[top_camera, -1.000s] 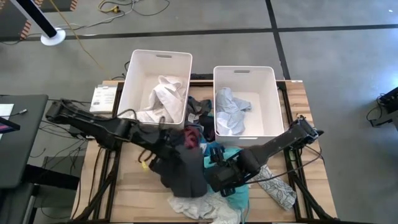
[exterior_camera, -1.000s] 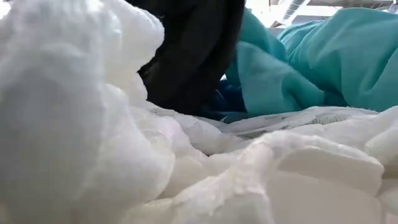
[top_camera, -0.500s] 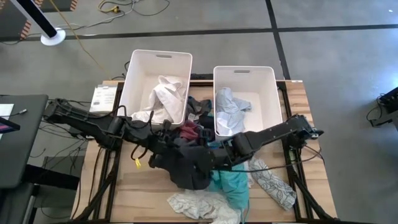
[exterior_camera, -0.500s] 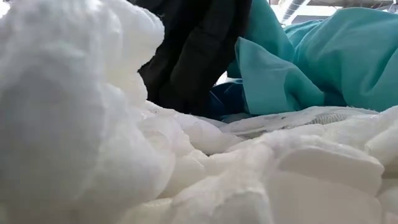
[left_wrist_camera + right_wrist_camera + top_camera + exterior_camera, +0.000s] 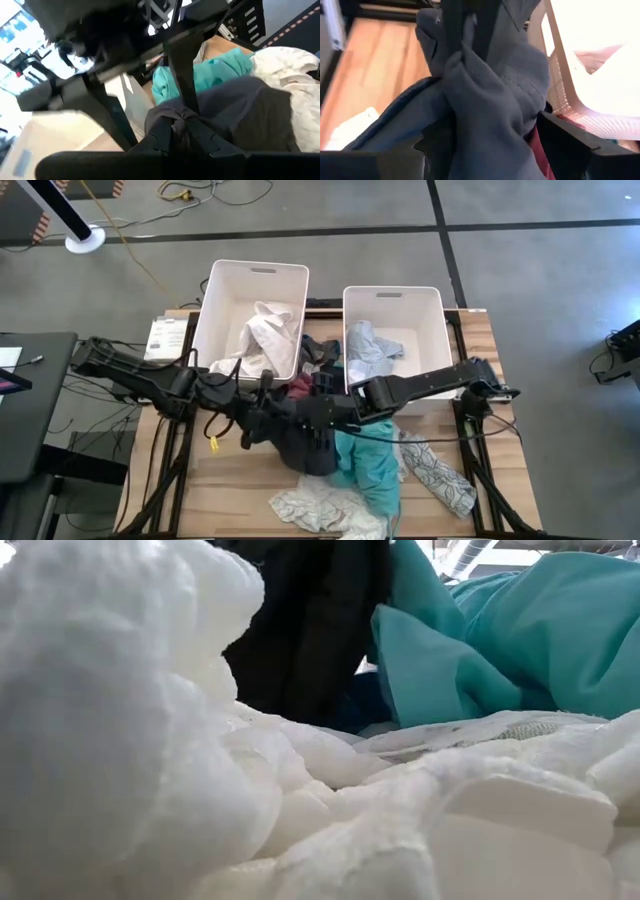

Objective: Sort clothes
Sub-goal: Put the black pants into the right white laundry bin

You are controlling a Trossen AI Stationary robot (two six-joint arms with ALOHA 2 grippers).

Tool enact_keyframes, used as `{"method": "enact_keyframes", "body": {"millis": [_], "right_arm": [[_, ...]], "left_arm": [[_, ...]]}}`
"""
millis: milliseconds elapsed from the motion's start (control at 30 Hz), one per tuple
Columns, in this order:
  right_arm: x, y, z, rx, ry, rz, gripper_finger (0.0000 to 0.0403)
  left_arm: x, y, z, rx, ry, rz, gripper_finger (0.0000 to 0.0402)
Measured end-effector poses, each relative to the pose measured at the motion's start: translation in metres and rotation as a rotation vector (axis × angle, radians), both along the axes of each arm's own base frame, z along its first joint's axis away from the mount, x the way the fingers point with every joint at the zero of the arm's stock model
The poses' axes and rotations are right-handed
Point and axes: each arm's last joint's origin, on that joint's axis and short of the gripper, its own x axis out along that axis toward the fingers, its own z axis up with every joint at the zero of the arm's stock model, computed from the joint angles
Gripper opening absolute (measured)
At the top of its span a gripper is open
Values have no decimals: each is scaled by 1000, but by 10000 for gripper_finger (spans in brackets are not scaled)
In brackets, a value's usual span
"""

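A dark grey garment [image 5: 305,448] lies bunched at the table's middle, partly over a teal garment [image 5: 366,468]. My left gripper [image 5: 268,417] is shut on the grey garment's upper bunch. My right gripper [image 5: 322,412] is close beside it, to its right, and is partly open around the same garment. A white garment [image 5: 322,511] lies at the near edge and fills the low view [image 5: 150,740]. A white patterned garment [image 5: 442,480] lies at the near right. Maroon and dark clothes [image 5: 305,390] lie between the bins. My left gripper pinches a gathered fold of the grey garment [image 5: 182,119] between its two fingers, coming from the table's left. The fold is raised, and the rest hangs down onto the pile. My right gripper has a thick bunch of the same garment [image 5: 490,120] between its two fingers [image 5: 436,145], just below the left gripper's hold, coming from the table's right. The cloth bulges out past the fingers; its lower part lies on the pile.
Two white bins stand at the far side: the left one [image 5: 222,290] holds white clothes, the right one [image 5: 432,310] pale grey-white ones. A white box [image 5: 165,338] lies at the far left. Bare wood [image 5: 220,490] shows at the near left.
My right gripper has gone toward the table's far-left, up to my left gripper, which has risen a little. The dark grey garment has bunched and moved toward the far side, uncovering more of the teal garment.
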Motion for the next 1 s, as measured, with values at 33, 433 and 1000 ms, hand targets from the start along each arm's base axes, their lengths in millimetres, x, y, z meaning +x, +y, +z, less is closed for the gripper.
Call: {"method": "enact_keyframes", "body": {"millis": [33,433,1000], "right_arm": [[1,-1,1,11,-5,9,286],[8,-13,7,54,-58,104,262],[4,-22,19,-40,4,214,18]], "left_arm": [[-1,-1,3,11,-10,-7,17],[-8,-15,31,112,-97,-68,17],[-11,-15,34,129,-114,107,109]]}}
